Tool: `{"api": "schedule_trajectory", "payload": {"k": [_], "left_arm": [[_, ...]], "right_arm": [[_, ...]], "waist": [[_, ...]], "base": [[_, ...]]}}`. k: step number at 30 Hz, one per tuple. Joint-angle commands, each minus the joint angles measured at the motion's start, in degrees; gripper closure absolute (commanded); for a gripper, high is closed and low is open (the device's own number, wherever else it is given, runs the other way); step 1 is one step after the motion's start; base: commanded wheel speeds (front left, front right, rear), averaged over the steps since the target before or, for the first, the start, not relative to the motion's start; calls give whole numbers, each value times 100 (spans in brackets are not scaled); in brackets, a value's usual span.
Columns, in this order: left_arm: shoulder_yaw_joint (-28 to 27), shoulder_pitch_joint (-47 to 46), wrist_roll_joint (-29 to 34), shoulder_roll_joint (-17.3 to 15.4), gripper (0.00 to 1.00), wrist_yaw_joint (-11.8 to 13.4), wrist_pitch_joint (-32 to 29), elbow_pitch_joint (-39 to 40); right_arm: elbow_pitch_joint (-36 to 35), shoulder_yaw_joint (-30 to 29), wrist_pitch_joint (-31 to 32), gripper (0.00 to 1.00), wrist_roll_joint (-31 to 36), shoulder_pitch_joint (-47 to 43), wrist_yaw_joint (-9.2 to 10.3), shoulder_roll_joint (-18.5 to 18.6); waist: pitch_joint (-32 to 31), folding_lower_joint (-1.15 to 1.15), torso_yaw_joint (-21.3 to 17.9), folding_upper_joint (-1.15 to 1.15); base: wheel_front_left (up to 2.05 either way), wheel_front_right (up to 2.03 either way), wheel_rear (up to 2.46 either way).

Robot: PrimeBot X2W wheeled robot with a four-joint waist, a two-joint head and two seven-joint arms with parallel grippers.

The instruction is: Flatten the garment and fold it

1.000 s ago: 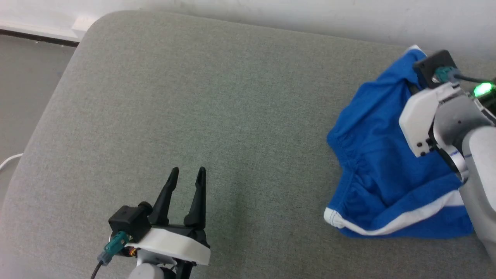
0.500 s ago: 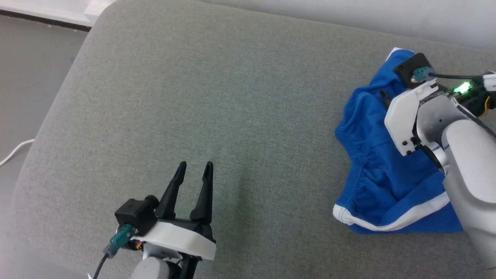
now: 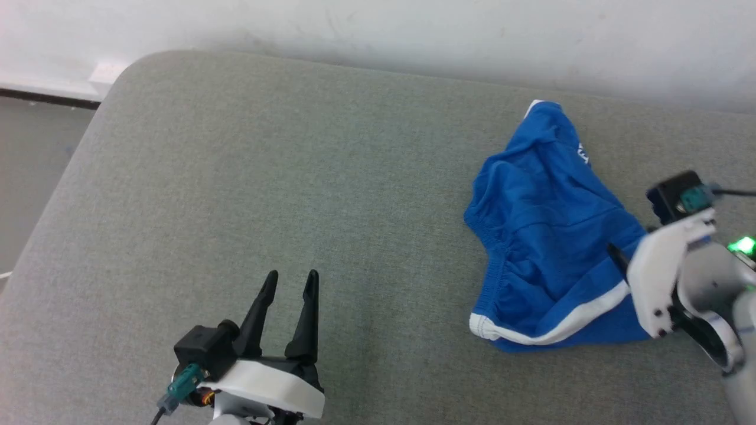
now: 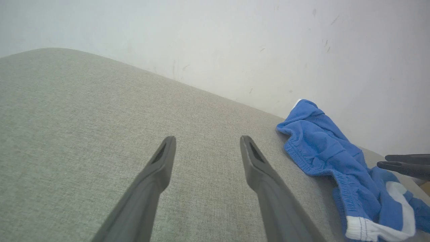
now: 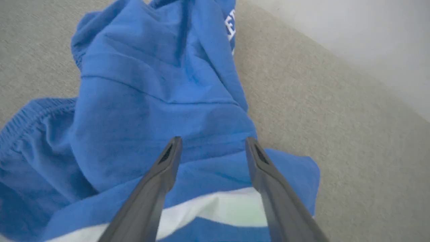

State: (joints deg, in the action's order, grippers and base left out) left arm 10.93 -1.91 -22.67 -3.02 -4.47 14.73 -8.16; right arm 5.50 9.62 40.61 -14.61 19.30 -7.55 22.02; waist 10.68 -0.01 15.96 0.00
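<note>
Right gripper (image 5: 213, 144) fingers spread, empty, just above the garment (image 3: 543, 236) at its white stripe; left gripper (image 3: 290, 276) spread too, empty, well left of the garment, which lies crumpled on the grey cushion (image 3: 295, 177).

The shorts (image 3: 543, 236) are made of soft, bright blue fabric and are spread crumpled and unfolded on the right part of a grey upholstered cushion (image 3: 295, 177), not far from the wall (image 3: 413, 35). The gathered elastic waistband (image 3: 499, 265) is turned toward the cushion's middle. A white stripe (image 3: 567, 321) is laid along the near edge and ends in a white stitched corner. One leg is bunched into a ridge pointing at the wall. A scrap of white lettering (image 3: 582, 154) is shown on it, too creased to be read. Loose layers are piled over one another.
</note>
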Motion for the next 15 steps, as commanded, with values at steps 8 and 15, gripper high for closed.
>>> {"api": "schedule_trajectory", "payload": {"k": [8,15], "left_arm": [[34,54,77,14,0,-15,27,42],[-21,-18,75,14,0,-56,27,35]], "right_arm": [[-1121,-926,879,0,459,-1407,6,-203],[-778,-918,308,0,748,-1548,6,-434]], "waist": [[-13,1,11,0],[80,1,93,0]], "base": [[0,0,0],[0,0,0]]}}
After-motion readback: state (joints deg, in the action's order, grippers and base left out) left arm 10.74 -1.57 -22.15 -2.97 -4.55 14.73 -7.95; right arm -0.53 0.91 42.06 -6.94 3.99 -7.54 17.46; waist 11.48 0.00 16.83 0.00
